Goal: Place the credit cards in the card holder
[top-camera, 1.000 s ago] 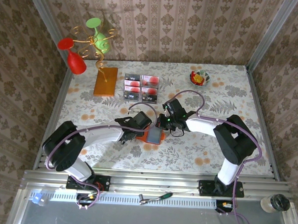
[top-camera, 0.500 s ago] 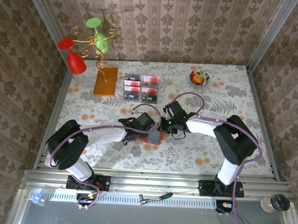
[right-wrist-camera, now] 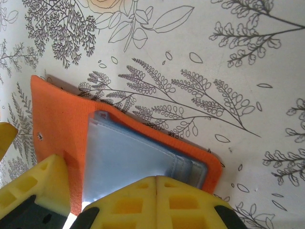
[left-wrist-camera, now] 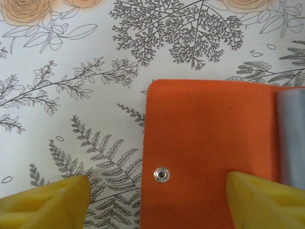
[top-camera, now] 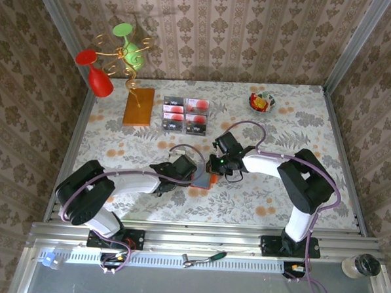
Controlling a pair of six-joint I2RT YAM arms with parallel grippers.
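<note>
Floral cloth covers the surface (top-camera: 301, 126), walled by patterned paper. Centre of the top view, the holder (top-camera: 205, 180) lies open on the cloth, orange flap out and grey-blue pockets showing.

The left claw (left-wrist-camera: 155, 202) stands open over the flap's near edge. One yellow finger (left-wrist-camera: 45, 200) is over bare cloth at lower left of the wrist view. The other is over the orange at lower right, with the flap's snap (left-wrist-camera: 162, 174) between them. It gapes wider than a second ago, and it sits slightly lower in the top view.

The right claw (right-wrist-camera: 156, 200) stays closed, pads pressed together, tips at the holder's pocket side at the bottom of its wrist view. Whether it pinches a layer cannot be told.

The holder has barely shifted. The cards (top-camera: 174, 110) lie unmoved in the tray (top-camera: 163, 115), upper centre, well apart from the holder.
</note>
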